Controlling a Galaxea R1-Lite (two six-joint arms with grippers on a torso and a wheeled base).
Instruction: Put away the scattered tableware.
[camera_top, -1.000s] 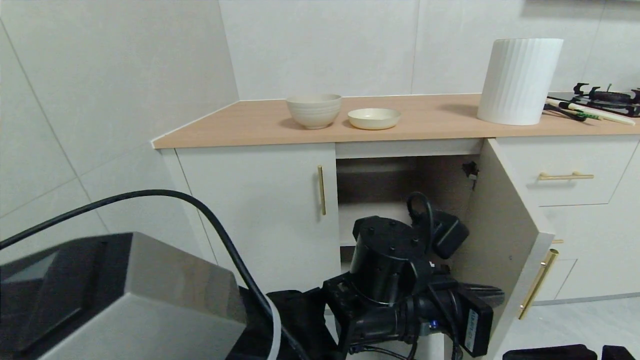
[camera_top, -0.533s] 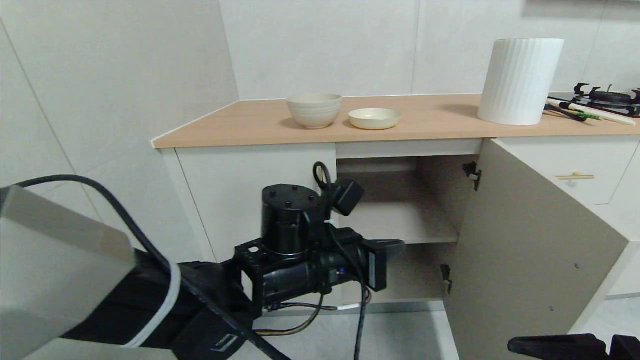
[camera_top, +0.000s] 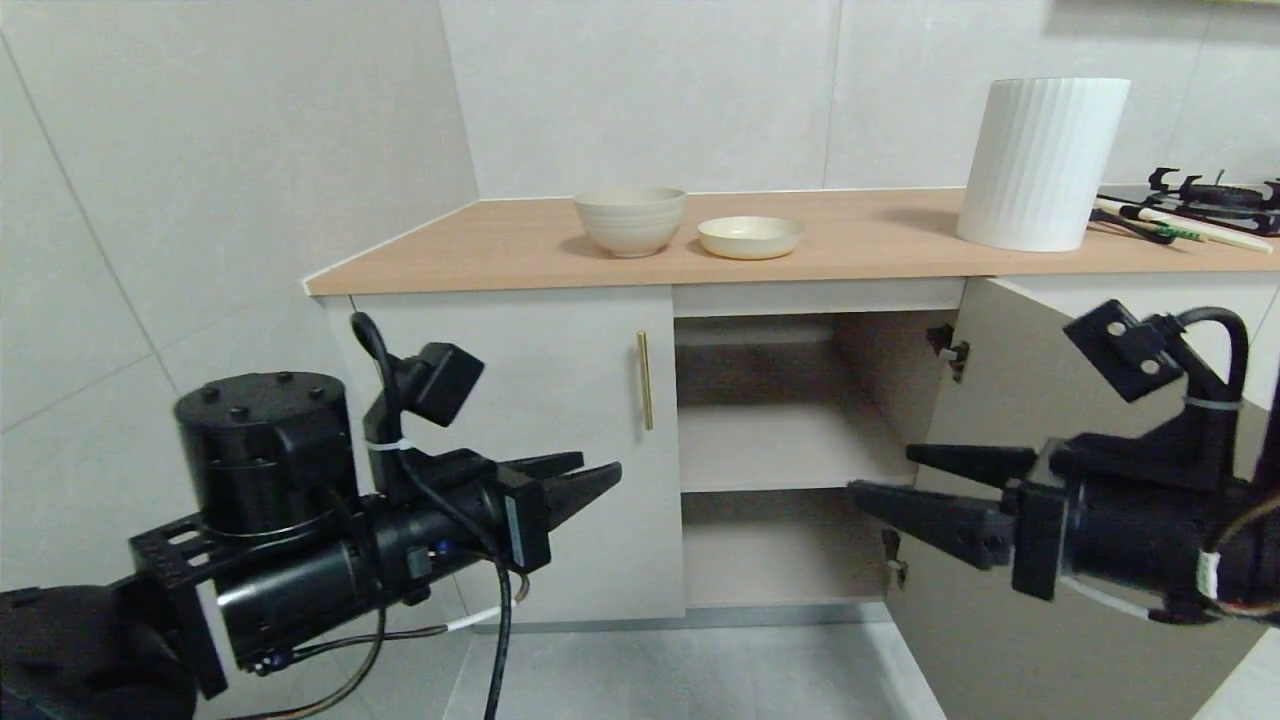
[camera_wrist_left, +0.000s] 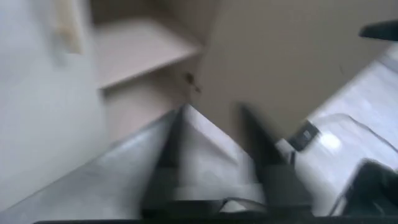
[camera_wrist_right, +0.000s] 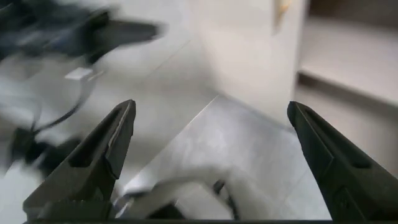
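Both claws hang with nothing in them, low before the cupboard (camera_top: 780, 345): the right claw (camera_top: 880, 470) is spread wide, the left claw (camera_top: 600, 464) parted only a little. That cupboard has its right door (camera_top: 1010, 380) swung open, showing a shelf (camera_top: 780, 445). On the counter (camera_top: 480, 250) above, well apart from a tall ribbed canister (camera_top: 1040, 160), sit a deep bowl (camera_top: 629, 220) and, just beside it, a shallow dish (camera_top: 750, 237). Both look like glazed pottery, so probably stiff, smooth and breakable, and not heavy. I would pinch the bowl over its rim, one finger inside; the dish's low lip offers less hold
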